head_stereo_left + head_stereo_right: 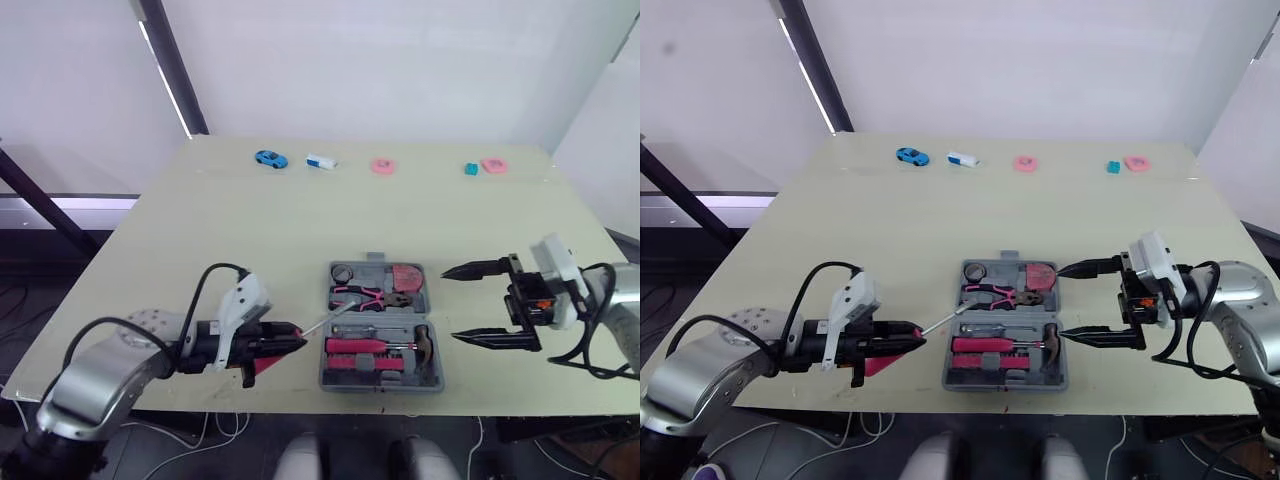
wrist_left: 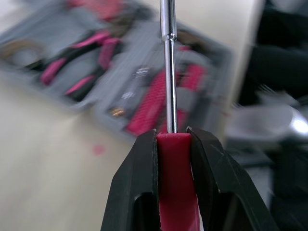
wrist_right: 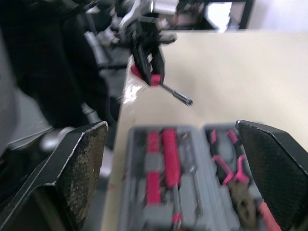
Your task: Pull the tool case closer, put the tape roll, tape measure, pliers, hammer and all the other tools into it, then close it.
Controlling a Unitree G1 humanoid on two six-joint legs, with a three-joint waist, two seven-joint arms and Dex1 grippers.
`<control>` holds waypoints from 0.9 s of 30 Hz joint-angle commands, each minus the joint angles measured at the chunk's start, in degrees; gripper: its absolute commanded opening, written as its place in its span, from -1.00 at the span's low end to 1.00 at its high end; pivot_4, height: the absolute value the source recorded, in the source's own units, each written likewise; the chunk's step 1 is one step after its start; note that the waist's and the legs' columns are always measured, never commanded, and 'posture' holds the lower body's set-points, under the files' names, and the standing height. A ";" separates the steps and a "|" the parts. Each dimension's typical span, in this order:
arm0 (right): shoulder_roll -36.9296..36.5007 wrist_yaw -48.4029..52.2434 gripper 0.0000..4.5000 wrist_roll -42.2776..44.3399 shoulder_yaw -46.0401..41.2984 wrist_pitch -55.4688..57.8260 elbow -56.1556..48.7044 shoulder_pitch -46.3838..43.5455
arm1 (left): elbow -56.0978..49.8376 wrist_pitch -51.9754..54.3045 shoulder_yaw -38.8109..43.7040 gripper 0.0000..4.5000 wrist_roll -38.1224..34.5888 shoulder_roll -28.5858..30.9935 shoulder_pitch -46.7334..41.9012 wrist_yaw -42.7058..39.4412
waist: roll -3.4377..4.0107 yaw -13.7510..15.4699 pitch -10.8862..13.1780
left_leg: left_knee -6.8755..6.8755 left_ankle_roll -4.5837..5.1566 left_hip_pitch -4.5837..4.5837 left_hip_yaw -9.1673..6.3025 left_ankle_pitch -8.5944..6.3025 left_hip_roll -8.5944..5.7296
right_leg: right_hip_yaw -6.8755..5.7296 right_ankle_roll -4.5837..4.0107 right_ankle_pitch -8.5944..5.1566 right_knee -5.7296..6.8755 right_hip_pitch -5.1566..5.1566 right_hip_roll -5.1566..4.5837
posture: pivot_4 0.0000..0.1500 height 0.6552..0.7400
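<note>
Your left claw [image 1: 283, 341] is clamped on the red handle of a screwdriver [image 1: 322, 324]. The left wrist view shows the handle squeezed tight between both black fingers, with the steel shaft running straight out ahead. The shaft points toward the tool case [image 1: 327, 375], and its tip reaches just over the case's left edge, close to the handles of the pliers [image 1: 365, 296]. The case lies open and flat on the worktop [image 1: 300, 220], near the front edge and between your two arms. The far half holds the tape roll [image 1: 343, 272] at its left corner, the pliers in the middle and the pink tape measure [image 1: 405, 275] at its right corner. The near half holds the hammer [image 1: 425, 345] on the right and a row of pink-handled pieces. Your right claw [image 1: 450, 304] is spread wide and empty, just beside the case's right side, with its fingertips pointing at the case. Well apart, along the worktop's far edge, sit a blue toy car [image 1: 270, 158], a white item [image 1: 320, 161], two pink items and a small teal block [image 1: 470, 169].
</note>
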 commanded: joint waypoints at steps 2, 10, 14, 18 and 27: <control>-5.37 5.98 1.00 -0.70 -3.21 -1.89 0.16 3.00 | 1.26 1.79 -11.70 -0.80 4.58 -0.75 -11.72 -5.64 | 0.01 0.00 0.03 | 0.02 0.00 -0.08 0.06 0.00 -0.01 | -0.12 0.01 0.01 -0.01 -0.01 0.04 | 1.00 1.00; -7.72 2.68 1.00 -0.23 -11.32 -1.27 -4.56 13.10 | 5.63 6.22 -22.70 -0.80 8.99 -7.61 -23.53 -6.48 | 0.00 -0.15 0.10 | 0.04 0.00 -0.12 -0.05 0.00 0.00 | -0.12 0.20 0.06 0.08 -0.05 0.19 | 1.00 1.00; -7.76 0.95 1.00 0.24 -15.33 -0.26 -7.87 18.69 | 4.59 10.09 -25.24 -0.80 9.73 -9.38 -24.05 -4.84 | 0.00 -0.47 0.11 | 0.06 0.00 -0.12 -0.06 0.00 0.01 | -0.06 0.25 0.06 0.10 -0.05 0.18 | 1.00 1.00; -8.05 0.58 1.00 -0.19 -17.72 -0.04 -8.53 21.72 | 4.43 13.42 -27.70 -0.80 11.27 -12.35 -24.03 -1.08 | -0.02 -0.35 0.12 | 0.09 0.00 -0.08 -0.09 0.01 0.00 | -0.04 0.38 -0.01 0.14 -0.03 0.17 | 1.00 1.00; -8.38 0.22 1.00 -0.63 -19.30 -0.43 -8.97 24.02 | 3.04 19.59 -32.72 -0.80 13.98 -17.87 -25.36 5.40 | -0.04 -0.18 0.13 | 0.17 0.00 -0.04 -0.15 0.01 -0.03 | 0.02 0.42 -0.05 0.22 0.03 0.20 | 1.00 1.00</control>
